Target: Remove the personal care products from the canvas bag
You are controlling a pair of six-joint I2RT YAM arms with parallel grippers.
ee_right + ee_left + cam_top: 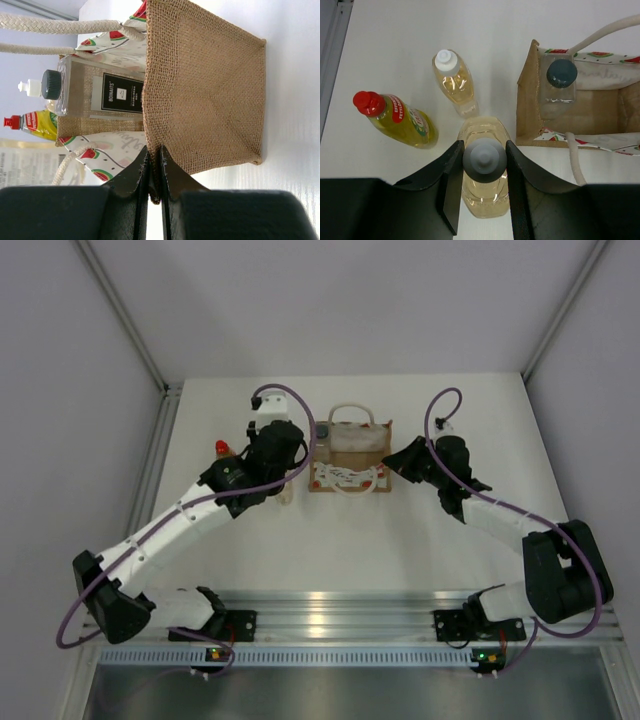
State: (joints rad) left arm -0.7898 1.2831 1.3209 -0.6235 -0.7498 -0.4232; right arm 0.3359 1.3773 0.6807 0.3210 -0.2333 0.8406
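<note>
Top view: canvas bag (349,455) upright on the tabletop (350,540), right pincer (396,462) at its right edge.
Left wrist: left pincer (485,150) clamped on amber bottle (485,202) just outside the bag. Second amber bottle (456,82) and yellow bottle (402,120) on the tabletop. Pale bottle (559,85) inside the bag.
Right wrist: right pincer pinched together on the bag's woven side wall.

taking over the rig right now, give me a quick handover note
Left gripper: closed on the cap of an amber bottle held in the air beside the bag.
Right gripper: shut, pinching the bag's side wall.
Done: red-top bottle and white-cap bottle are out on the table.
Left: the dark-cap bottle is in the bag; set down the held one, then fetch it.
</note>
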